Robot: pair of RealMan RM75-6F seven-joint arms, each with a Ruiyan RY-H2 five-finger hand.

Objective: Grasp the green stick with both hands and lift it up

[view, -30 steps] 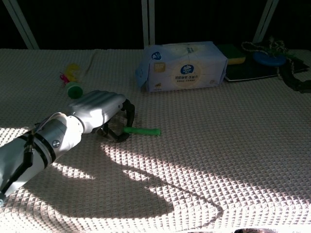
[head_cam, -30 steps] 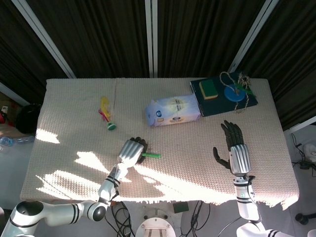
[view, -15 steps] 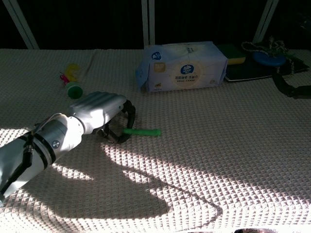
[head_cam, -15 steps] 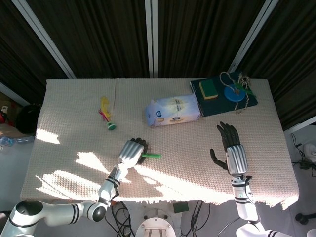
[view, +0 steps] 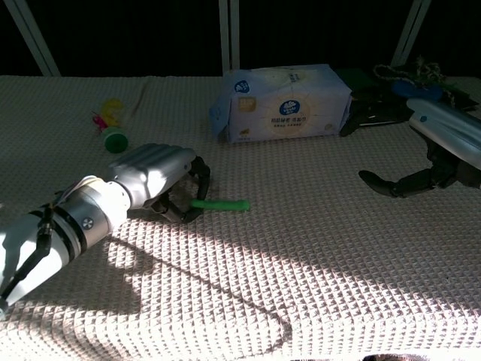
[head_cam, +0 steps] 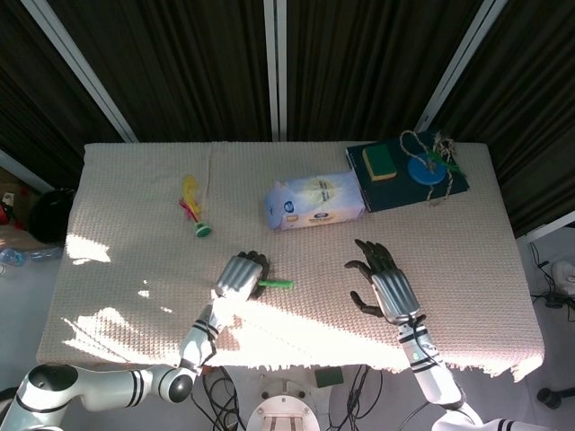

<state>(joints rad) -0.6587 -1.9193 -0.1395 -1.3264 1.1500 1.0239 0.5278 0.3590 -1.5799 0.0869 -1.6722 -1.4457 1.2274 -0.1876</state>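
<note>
The green stick (head_cam: pixel 277 284) (view: pixel 221 204) lies flat on the woven cloth, its left end hidden under my left hand (head_cam: pixel 241 275) (view: pixel 158 179). That hand's fingers curl down around the stick's left end, which still rests on the cloth. My right hand (head_cam: pixel 384 284) (view: pixel 440 147) hovers to the right of the stick with its fingers spread and nothing in them, a clear gap away from the stick's free end.
A tissue pack (head_cam: pixel 314 201) (view: pixel 282 101) stands behind the stick. A shuttlecock-like toy (head_cam: pixel 194 213) lies at the back left. A dark book (head_cam: pixel 409 175) with a sponge, blue disc and rope sits at the back right. The table's front edge (head_cam: pixel 296 364) is close.
My right hand has swung left and down toward the stick, now angled across the cloth. The left hand and stick have stayed in place.
</note>
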